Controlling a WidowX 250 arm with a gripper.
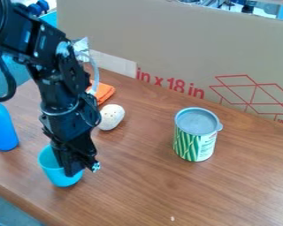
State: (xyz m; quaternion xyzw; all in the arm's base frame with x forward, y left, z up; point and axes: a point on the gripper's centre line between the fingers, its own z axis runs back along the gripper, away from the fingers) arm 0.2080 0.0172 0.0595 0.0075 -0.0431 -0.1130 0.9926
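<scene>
The black gripper [79, 170] was at the blue cup [57, 178], near the table's [141, 190] front edge. I could not tell if it was wide, narrow or holding on. A sideways bump could have tipped the cup, which looked light, smooth and plastic. Behind sat a bumpy-looking, egg-shaped white thing [111, 117]; rightward stood a round can [195, 142].

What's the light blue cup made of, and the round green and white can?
The light blue cup looks like smooth plastic, evenly coloured. The round green and white can is probably metal under a printed label; its grey lid seems dull plastic, with a tab.
</scene>
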